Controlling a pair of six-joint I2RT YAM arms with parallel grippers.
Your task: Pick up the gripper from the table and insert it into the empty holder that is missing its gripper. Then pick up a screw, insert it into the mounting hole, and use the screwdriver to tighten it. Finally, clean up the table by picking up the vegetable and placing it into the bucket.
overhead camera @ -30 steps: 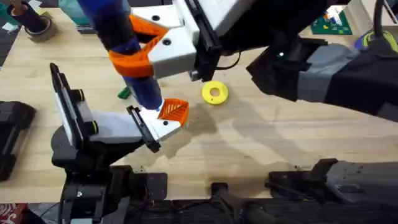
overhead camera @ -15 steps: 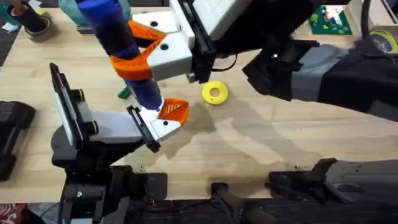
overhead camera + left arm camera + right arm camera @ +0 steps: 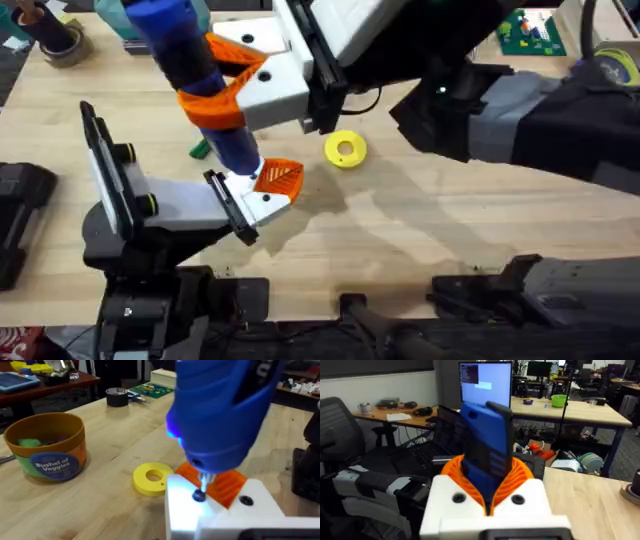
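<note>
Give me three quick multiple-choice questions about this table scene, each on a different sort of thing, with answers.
1. Where is the yellow disc?
A. Inside the bucket
B. Flat on the table
C. Held by a tool

2. What colour is the screwdriver?
A. Blue
B. Red
C. Green

3. What is the right tool doing?
A. Hanging open
B. Resting on the table
C. Shut on the screwdriver

Answers:
1 B: the yellow disc lies on the bare table, apart from the bucket.
2 A: the screwdriver has a blue body.
3 C: the right tool has its orange pads clamped around the body.
</note>
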